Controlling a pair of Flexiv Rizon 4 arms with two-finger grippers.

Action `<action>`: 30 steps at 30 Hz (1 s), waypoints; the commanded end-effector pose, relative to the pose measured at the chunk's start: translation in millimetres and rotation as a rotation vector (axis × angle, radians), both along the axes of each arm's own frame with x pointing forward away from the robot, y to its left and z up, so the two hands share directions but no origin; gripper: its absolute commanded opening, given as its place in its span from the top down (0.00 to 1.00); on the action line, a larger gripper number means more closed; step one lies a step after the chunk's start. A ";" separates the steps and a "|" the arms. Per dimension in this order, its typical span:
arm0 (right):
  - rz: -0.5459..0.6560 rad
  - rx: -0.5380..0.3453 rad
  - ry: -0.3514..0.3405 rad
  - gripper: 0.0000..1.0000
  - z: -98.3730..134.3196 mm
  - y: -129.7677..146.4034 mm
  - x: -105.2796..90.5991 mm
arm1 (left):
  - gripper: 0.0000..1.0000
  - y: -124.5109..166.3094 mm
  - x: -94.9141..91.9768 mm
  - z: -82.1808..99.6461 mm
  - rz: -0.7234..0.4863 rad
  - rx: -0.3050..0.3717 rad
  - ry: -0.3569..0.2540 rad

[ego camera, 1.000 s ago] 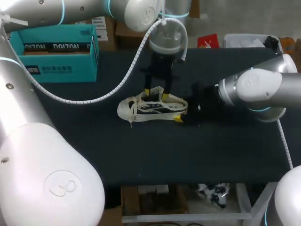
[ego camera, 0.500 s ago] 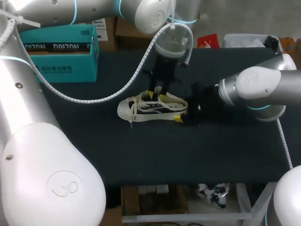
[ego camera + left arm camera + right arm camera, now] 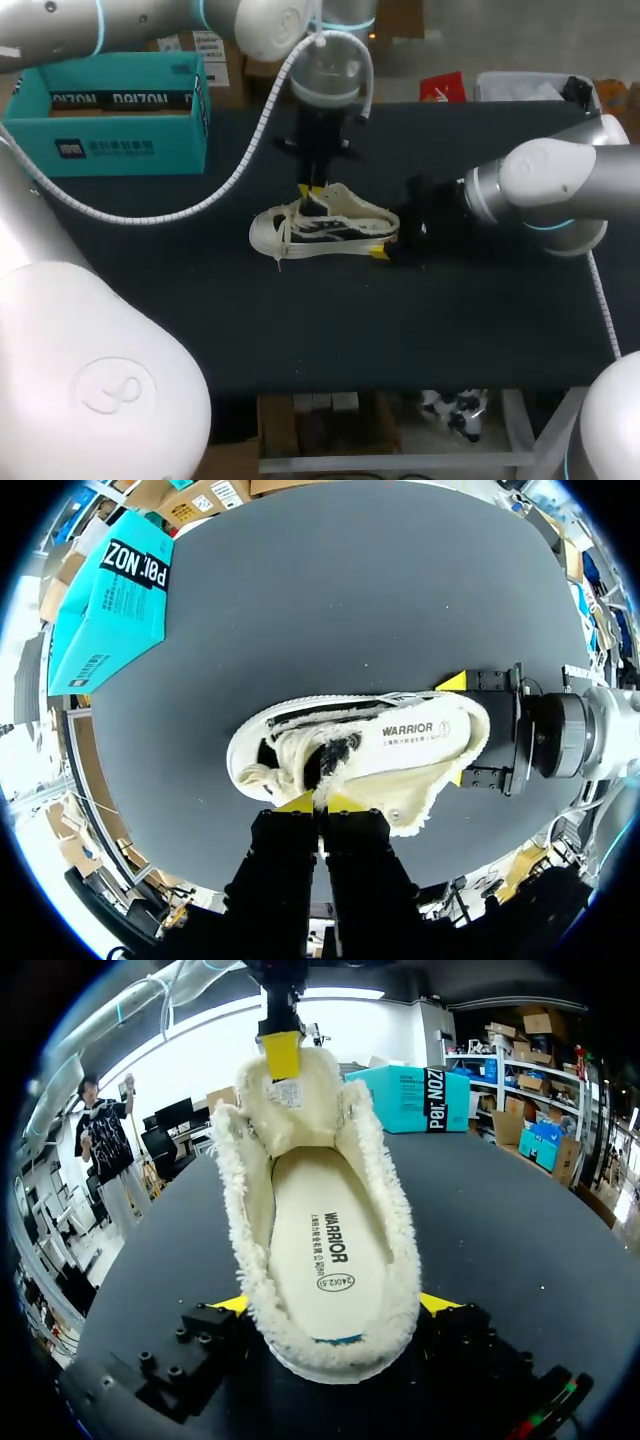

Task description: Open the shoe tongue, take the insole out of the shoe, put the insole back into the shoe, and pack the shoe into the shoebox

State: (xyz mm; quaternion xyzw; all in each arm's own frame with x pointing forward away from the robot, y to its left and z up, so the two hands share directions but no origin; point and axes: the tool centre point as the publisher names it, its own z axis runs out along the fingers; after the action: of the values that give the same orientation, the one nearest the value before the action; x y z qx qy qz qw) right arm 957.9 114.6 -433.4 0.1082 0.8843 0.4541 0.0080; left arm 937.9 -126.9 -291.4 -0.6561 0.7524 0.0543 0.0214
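Shoe: the shoe (image 3: pixel 323 228) is at the middle of the head view on the dark table (image 3: pixel 450 330), toe to the frame's left, heel to the right, laces hanging loose

Shoe to left gripper: the left gripper (image 3: pixel 312 190) comes down from the upper middle of the head view onto the shoe's far edge, at the tongue; in the left wrist view the shoe lies straight ahead of its tips, side on

Left gripper: narrow, the two yellow tips almost together, pinched on the fleecy top of the tongue (image 3: pixel 290 1110); the right wrist view shows one yellow tip flat against the tongue's inner face, by its label

Shoe to right gripper: the heel sits between the fingers of the right gripper (image 3: pixel 335 1303), the opening facing its camera

Right gripper: wide, one yellow tip on each side of the heel, both pressed to it, holding the shoe

Insole: the insole (image 3: pixel 325 1245) lies flat inside the shoe, ringed by fleece lining

Box: the teal box (image 3: pixel 120 110) stands open at the upper left of the head view, well apart from the shoe
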 end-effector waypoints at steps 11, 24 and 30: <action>0.000 0.002 0.001 1.00 -10.6 2.8 6.3 | 1.00 62.5 5.2 -39.9 0.007 -0.311 0.033; 0.000 0.002 0.001 1.00 -10.6 2.8 6.3 | 0.27 69.7 -4.3 -4.7 -0.075 -0.376 -0.035; 0.000 0.002 0.001 1.00 -10.6 2.8 6.3 | 0.47 58.1 -13.7 44.4 -0.215 -0.419 -0.136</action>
State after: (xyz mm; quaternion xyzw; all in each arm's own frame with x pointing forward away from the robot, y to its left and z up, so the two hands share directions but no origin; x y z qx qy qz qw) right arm 959.0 116.3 -433.4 0.1083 0.8848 0.4532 0.0077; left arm 944.2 -73.0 -274.1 -0.5717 0.8064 -0.1179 -0.0941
